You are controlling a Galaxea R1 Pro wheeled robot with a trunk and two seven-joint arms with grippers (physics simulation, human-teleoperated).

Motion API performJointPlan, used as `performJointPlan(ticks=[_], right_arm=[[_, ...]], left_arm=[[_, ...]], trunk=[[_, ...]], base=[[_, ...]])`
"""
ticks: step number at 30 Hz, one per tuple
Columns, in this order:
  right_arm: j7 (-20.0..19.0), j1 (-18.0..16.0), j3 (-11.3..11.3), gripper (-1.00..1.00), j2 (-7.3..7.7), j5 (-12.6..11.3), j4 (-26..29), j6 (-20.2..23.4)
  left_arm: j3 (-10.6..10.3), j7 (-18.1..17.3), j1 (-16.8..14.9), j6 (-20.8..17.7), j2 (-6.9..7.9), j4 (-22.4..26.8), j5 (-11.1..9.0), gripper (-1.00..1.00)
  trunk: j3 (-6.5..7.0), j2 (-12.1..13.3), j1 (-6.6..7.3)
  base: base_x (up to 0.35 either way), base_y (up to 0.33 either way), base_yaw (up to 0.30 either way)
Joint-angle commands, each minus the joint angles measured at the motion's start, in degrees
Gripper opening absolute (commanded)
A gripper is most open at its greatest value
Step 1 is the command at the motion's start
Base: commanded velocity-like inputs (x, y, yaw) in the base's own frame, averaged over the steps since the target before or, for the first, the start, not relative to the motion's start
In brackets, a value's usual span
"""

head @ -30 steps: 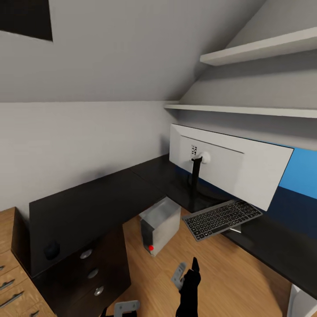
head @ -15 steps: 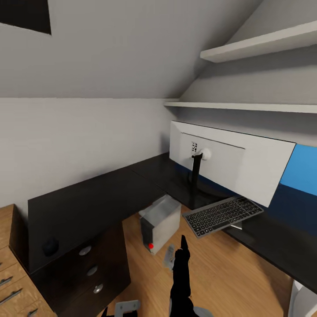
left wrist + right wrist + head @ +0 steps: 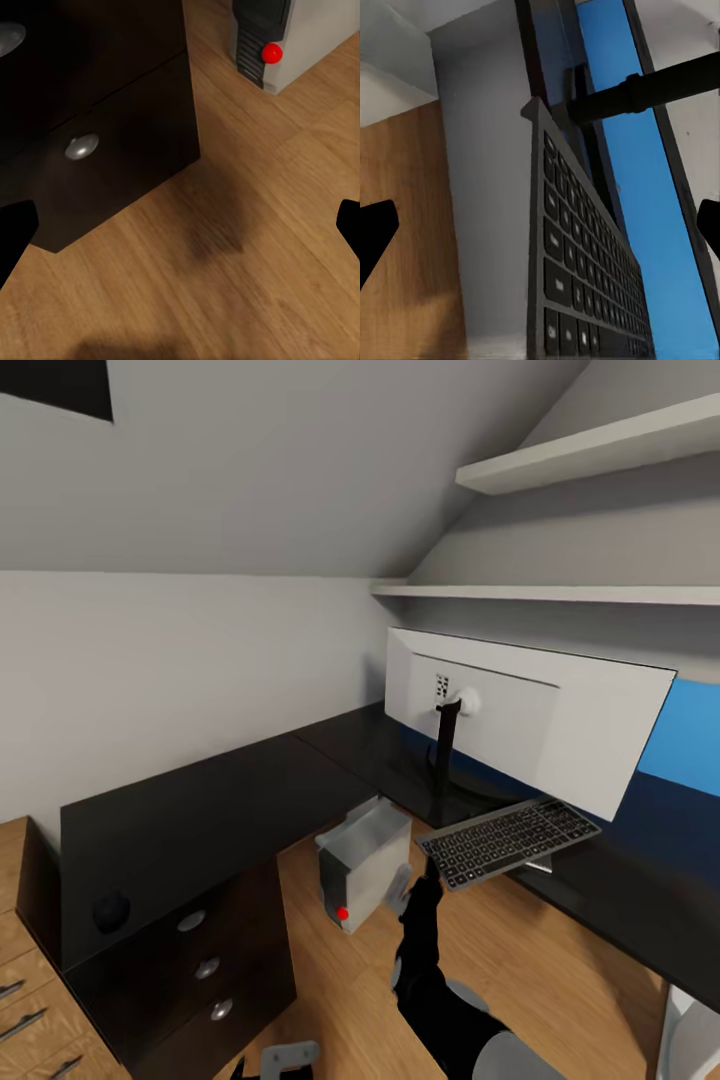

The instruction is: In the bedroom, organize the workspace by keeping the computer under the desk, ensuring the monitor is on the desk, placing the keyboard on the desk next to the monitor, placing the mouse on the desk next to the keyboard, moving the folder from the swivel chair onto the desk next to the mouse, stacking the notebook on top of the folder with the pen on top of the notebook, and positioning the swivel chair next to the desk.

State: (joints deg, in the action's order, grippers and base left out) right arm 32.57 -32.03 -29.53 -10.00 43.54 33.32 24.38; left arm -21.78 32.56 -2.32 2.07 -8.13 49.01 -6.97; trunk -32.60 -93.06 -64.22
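The right arm point(image 3: 425, 950) is black and reaches up and forward from the low part of the head view. Its fingers point(image 3: 412, 880) are near the keyboard point(image 3: 508, 842), close to the keyboard's near left corner. In the right wrist view the two dark finger tips point(image 3: 375, 232) sit far apart at the sides, so the right fingers are open and hold nothing. The keyboard point(image 3: 585, 270) fills the space ahead of them.

The keyboard sticks out past the front edge of the black tabletop point(image 3: 200, 820). It lies tilted, partly over the wood floor point(image 3: 520, 980). The monitor point(image 3: 525, 720) stands on the tabletop just behind it, with its pale back side to the camera and a thin black stem point(image 3: 442, 760). A blue panel point(image 3: 685, 740) is behind the monitor.

The computer point(image 3: 365, 860) stands on the floor in front of the inner corner of the tabletop. It has a red dot point(image 3: 343, 913) on its dark front.

The mouse point(image 3: 110, 910) sits on the tabletop near its left end, above the drawers with round silver knobs point(image 3: 207, 967).

The left fingers point(image 3: 15, 232) are low, wide apart and empty. They point down at the floor beside the drawers point(image 3: 97, 142), with the computer point(image 3: 289, 41) a little farther off.
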Motion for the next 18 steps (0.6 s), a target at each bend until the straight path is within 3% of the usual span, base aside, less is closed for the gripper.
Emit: performJointPlan(ticks=[1,18], right_arm=[[0.1,-0.1,0.4,1.00,0.00,0.1,-0.4,0.4],[6.9,0.1,1.3,1.00,0.00,-2.4,-3.2,0.1]], left_arm=[[-0.3,0.4,-0.1,0.2,0.02,0.0,-0.6,1.00],[-1.5,0.9,-0.1,0.2,-1.58,2.5,-0.5,1.00]], trunk=[[-0.24,-0.4,-0.22],[-3.29,-7.3,-3.96]], base=[[0.000,0.000,0.000],[0.000,0.000,0.000]])
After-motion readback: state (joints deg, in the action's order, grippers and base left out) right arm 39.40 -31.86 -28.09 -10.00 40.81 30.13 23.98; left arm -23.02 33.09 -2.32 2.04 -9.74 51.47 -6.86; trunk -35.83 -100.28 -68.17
